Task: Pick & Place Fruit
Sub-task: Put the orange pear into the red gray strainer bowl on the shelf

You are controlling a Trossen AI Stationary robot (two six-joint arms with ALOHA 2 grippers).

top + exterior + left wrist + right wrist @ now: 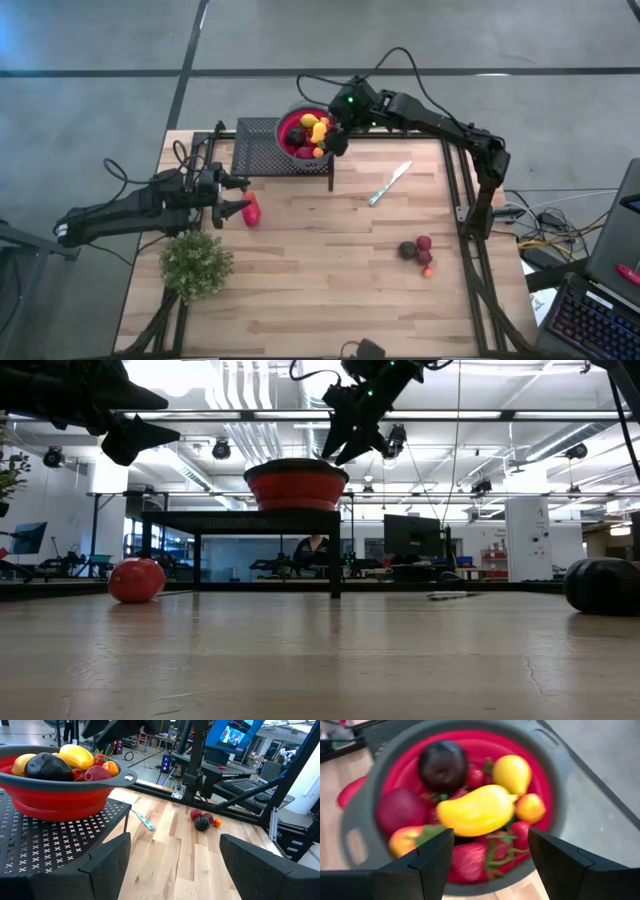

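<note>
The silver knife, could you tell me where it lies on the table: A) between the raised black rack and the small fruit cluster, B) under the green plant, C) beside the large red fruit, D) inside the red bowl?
A: the silver knife lies on bare wood between the black rack and the fruit cluster.

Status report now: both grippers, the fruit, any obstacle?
Right gripper open above red bowl of fruit. Left gripper open, empty, near big red fruit. Five fruits remain on table; nothing blocking.
</note>
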